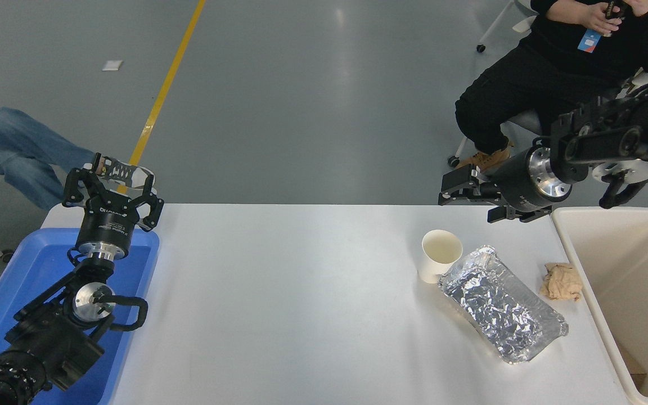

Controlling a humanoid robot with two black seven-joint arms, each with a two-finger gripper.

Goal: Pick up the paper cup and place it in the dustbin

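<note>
The white paper cup [441, 256] stands upright on the white table [301, 304], right of centre, touching the corner of a crinkled foil tray. The beige dustbin [639, 264] stands off the table's right edge, its opening facing up. My right gripper [453, 194] comes in from the right edge, points left and hangs open and empty over the table's far edge, above and just behind the cup. My left gripper [111, 174] is parked open at the lower left, over a blue tray.
A silver foil tray [501, 306] lies diagonally beside the cup. A crumpled brown paper wad [562, 281] lies between it and the dustbin. The blue tray [37, 264] sits at the table's left end. A person [526, 84] sits at the far right, and another person's legs [9, 152] show at far left.
</note>
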